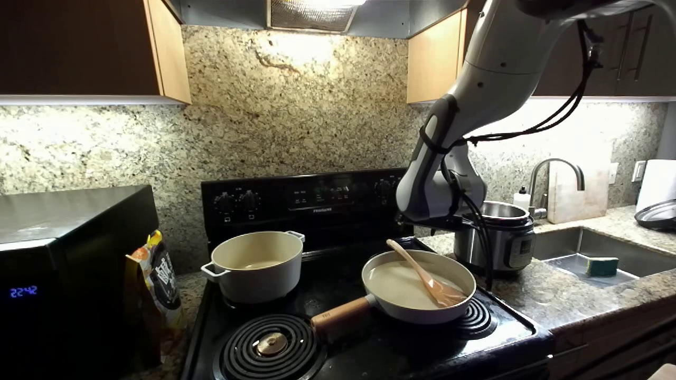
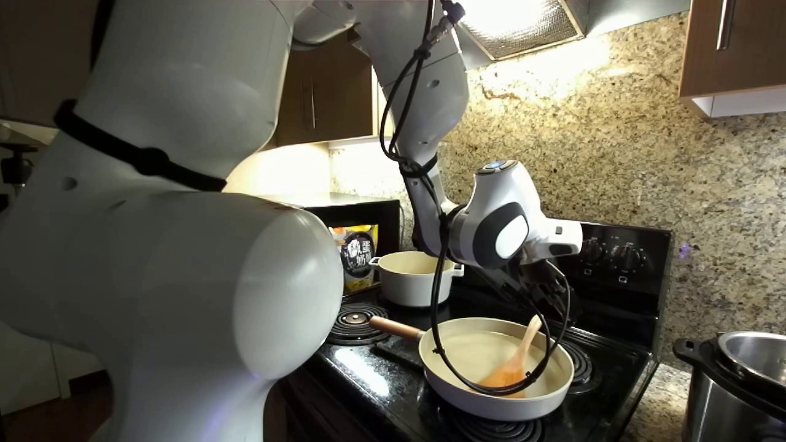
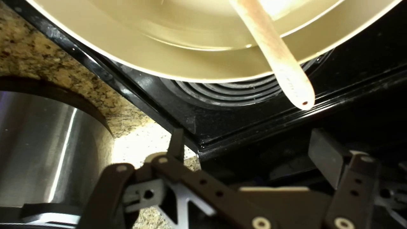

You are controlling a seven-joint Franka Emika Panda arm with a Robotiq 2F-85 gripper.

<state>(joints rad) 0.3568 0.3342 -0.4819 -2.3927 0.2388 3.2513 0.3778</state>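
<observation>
A black stove (image 1: 396, 345) adjoins a tabletop (image 1: 554, 298) bearing a steel cooker (image 1: 497, 249). A cream pan (image 1: 420, 315) sits on the stove. Near it, the claw (image 3: 249, 146) has its fingers spread apart. The wooden spatula (image 3: 276, 52) leans in the pan with its handle over the rim; in the wrist view the handle's end lies just ahead of the fingertips, apart from them.
</observation>
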